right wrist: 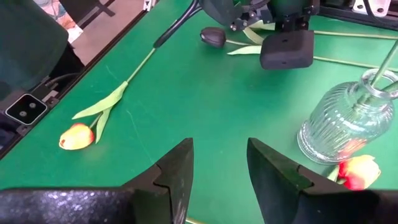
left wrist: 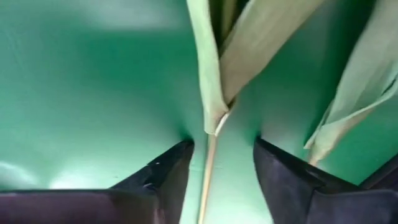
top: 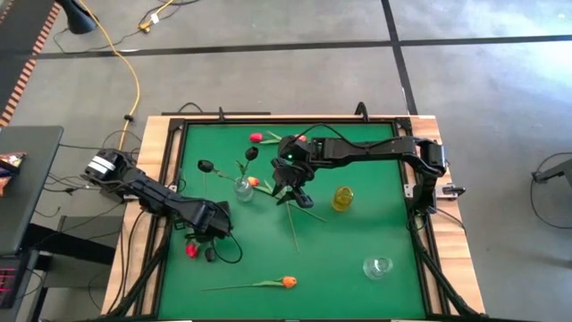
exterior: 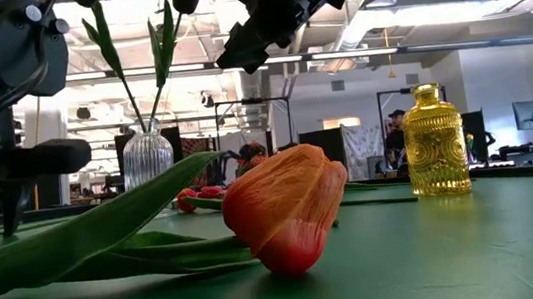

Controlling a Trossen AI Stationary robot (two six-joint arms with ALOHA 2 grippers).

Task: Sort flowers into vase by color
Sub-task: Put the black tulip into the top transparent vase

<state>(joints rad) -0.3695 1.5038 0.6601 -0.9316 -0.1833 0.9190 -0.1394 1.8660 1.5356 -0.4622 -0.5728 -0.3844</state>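
The orange artificial tulip with a thin green stem lies flat near the front edge of the green-covered table, its long axis running across the table, head toward the right and stem tip toward the left. A red tulip head and a black one lie just under the left gripper, at the table's left front. From its wrist camera that gripper's dark fingers stand spread on either side of a pale thin stem, not yet pinching it.

The ribbed clear glass vase near the centre holds two black tulips standing up (their heads lean left and back). An orange-red tulip lies against the vase's foot, and another red one lies toward the back edge. The right gripper hovers beside the vase, its jaws parted and holding nothing.

There are three vases: the ribbed one, a yellow glass bottle vase and a small clear glass vase at front right. No writing is legible.
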